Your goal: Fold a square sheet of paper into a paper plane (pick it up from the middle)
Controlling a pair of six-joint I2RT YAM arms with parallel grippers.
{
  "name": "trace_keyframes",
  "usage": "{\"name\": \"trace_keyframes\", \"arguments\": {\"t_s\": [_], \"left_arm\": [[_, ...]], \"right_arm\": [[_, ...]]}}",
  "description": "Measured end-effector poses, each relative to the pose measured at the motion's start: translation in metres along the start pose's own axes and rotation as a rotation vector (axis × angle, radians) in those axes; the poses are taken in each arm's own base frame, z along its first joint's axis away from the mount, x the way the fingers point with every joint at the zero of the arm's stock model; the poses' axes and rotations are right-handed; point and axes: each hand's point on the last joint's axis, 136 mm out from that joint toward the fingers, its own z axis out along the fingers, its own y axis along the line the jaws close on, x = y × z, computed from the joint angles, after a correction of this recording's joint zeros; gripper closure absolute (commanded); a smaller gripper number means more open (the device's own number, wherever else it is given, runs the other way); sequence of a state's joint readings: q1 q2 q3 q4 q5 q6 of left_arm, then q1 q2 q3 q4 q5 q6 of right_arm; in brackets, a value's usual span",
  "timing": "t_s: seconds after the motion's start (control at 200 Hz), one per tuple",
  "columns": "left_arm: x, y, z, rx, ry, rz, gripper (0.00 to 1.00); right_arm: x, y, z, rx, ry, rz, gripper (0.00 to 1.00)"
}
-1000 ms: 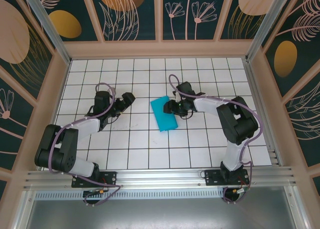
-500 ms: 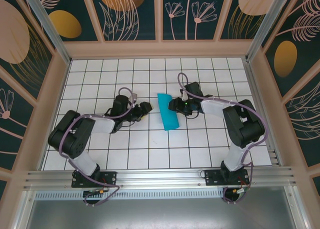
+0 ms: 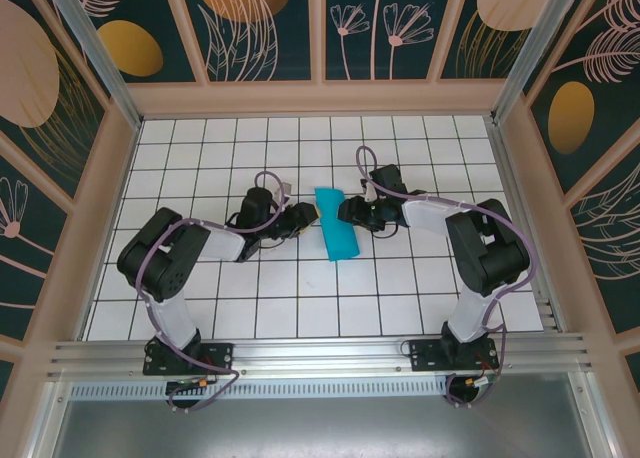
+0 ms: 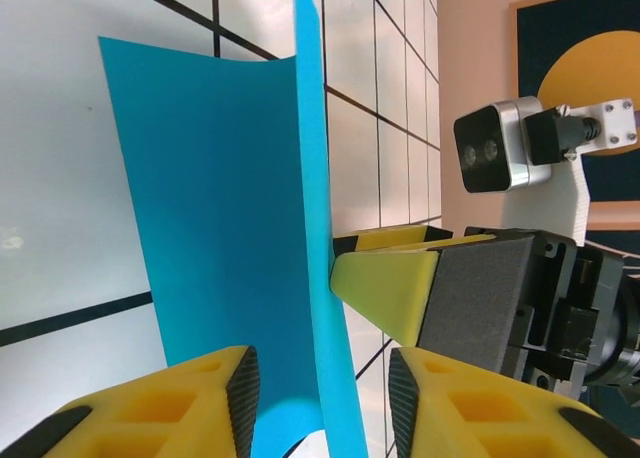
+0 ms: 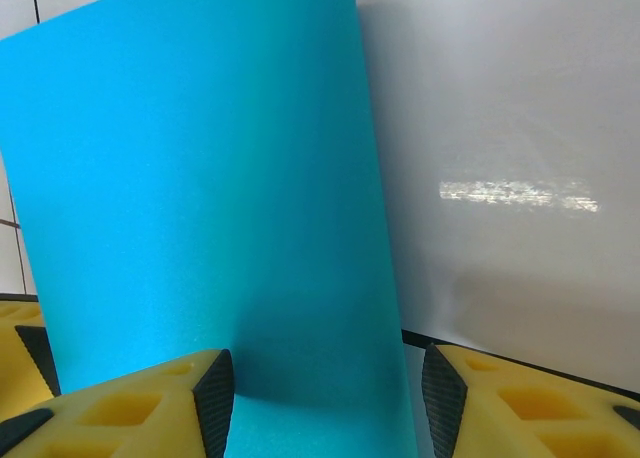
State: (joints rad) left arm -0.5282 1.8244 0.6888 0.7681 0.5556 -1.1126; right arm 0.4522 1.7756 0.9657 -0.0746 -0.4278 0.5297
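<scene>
A: Swinging across the table (image 3: 300, 288) over the last second, the left tool (image 3: 311, 216) is now sitting right beside the square sheet of paper (image 3: 336, 230), having been well apart from it

B: Is that tool gripping yet?

A: Not by the look of it. In its wrist view its fingers (image 4: 215, 403) are standing partly apart and narrowing, with a raised blue edge running between them and a gap showing on either side

B: And the sheet?

A: It is standing bowed near the middle of the table, between the two tools. The right tool (image 3: 344, 211) is meeting it from the other side, jaws about half apart with paper spanning them. Whether it is actually clamping, I cannot tell

B: Then the left should be closing slowly and squarely on that raised edge while the right is holding steady, so the thin paper is creasing cleanly, not crumpling
</scene>
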Motion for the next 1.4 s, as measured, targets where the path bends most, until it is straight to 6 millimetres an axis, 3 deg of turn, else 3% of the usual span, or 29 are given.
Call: {"name": "trace_keyframes", "arguments": {"t_s": [0.165, 0.38, 0.485, 0.726, 0.946, 1.121, 1.401], "left_arm": [[0.006, 0.005, 0.007, -0.003, 0.029, -0.008, 0.66], [0.008, -0.005, 0.009, 0.052, 0.046, -0.009, 0.93], [0.008, -0.011, 0.01, 0.081, 0.048, -0.008, 0.98], [0.005, -0.021, 0.018, 0.108, 0.052, 0.004, 1.0], [0.006, -0.023, 0.032, 0.103, 0.064, 0.006, 1.0], [0.005, -0.003, 0.035, 0.012, 0.051, -0.022, 1.0], [0.009, 0.032, 0.032, -0.137, 0.042, -0.067, 1.0]], "right_arm": [[0.0, 0.0, 0.0, -0.003, 0.003, 0.001, 0.44], [0.003, 0.001, -0.001, -0.014, 0.011, 0.003, 0.44], [0.004, -0.001, -0.008, -0.016, -0.001, 0.009, 0.42], [-0.008, -0.005, -0.04, -0.072, -0.082, 0.03, 0.37], [-0.002, -0.01, -0.043, -0.091, -0.065, 0.048, 0.37], [0.0, -0.011, -0.04, -0.089, -0.05, 0.028, 0.38], [0.0, -0.003, -0.018, -0.067, 0.023, -0.063, 0.41]]}}
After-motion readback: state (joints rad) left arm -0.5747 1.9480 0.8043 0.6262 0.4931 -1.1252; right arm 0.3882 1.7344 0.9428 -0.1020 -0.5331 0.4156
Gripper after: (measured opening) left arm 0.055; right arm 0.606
